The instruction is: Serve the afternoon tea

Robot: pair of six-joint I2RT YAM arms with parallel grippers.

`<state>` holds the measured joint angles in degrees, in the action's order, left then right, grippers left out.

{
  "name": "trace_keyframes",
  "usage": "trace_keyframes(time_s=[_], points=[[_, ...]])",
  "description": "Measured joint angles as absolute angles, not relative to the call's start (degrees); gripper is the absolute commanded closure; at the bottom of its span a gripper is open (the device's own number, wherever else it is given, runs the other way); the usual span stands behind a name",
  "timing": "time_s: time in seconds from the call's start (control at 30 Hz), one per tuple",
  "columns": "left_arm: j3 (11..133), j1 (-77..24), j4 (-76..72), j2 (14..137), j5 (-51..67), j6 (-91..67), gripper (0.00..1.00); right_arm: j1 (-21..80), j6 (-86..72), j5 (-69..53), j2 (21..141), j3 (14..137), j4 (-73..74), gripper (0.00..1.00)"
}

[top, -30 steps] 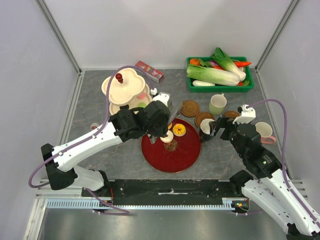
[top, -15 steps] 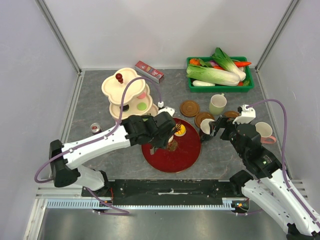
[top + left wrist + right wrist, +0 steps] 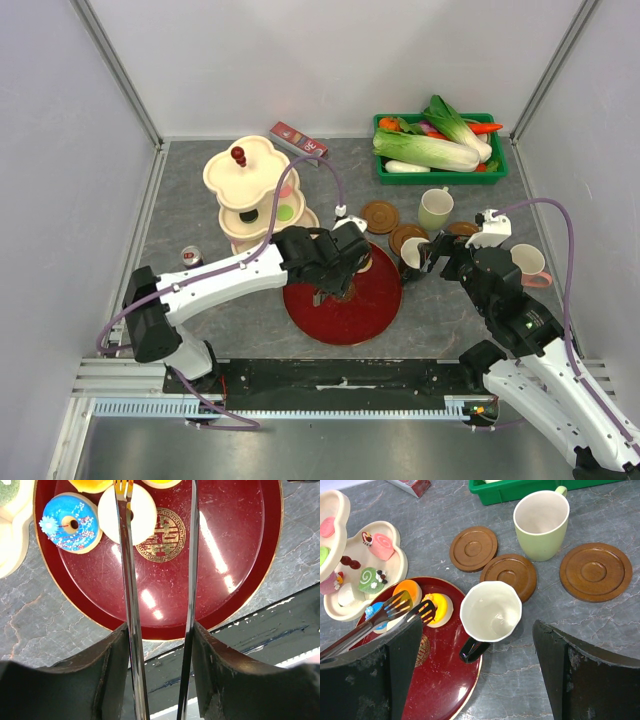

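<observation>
Left fingers: the left gripper [image 3: 159,627] is clenched on the tongs [image 3: 127,580], two thin polished steel blades ending in fork tines, their tips apart over the donuts.
Right fingers: the right gripper [image 3: 477,622] is spread wide (grasping nothing), with the black mug [image 3: 490,611] ahead between the fingers.
Tray: the round, glossy red lacquer tray [image 3: 240,555] has a gold emblem at its centre and lies on the grey, veined desk [image 3: 40,625].
Donuts: in the left wrist view, a blue donut [image 3: 70,525] with sprinkles and a plain white donut [image 3: 142,512] sit side by side at 9 to 10 o'clock on the tray.
Mugs: the black mug is upright, with a faceted rim and white inside, at the tray's 2 o'clock edge in the top view. The smooth pale green mug [image 3: 540,520] stands beyond it.
Coasters: three brown coasters [image 3: 592,571] are grooved discs lying flat around the green mug.
Stand: the cream, lobed stand [image 3: 395,565] carries pink and green swirl cakes [image 3: 382,546].
</observation>
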<state>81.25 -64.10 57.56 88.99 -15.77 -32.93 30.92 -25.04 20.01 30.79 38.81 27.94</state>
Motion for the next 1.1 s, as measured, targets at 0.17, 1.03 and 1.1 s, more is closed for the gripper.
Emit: trace_keyframes(time_s=[0.17, 1.03, 1.1], points=[[82.0, -64.1, 57.06, 90.48, -15.75, -32.45, 0.43, 30.92, -25.04, 20.01, 30.79, 38.81, 27.94, 0.02], [85.21, -63.96, 58.37, 97.17, -16.45, -31.92, 0.43, 30.92, -25.04, 20.01, 30.79, 38.81, 27.94, 0.02], [85.62, -63.96, 58.41, 97.49, -16.45, -31.83, 0.43, 30.92, -25.04, 20.01, 30.79, 38.81, 27.94, 0.02]])
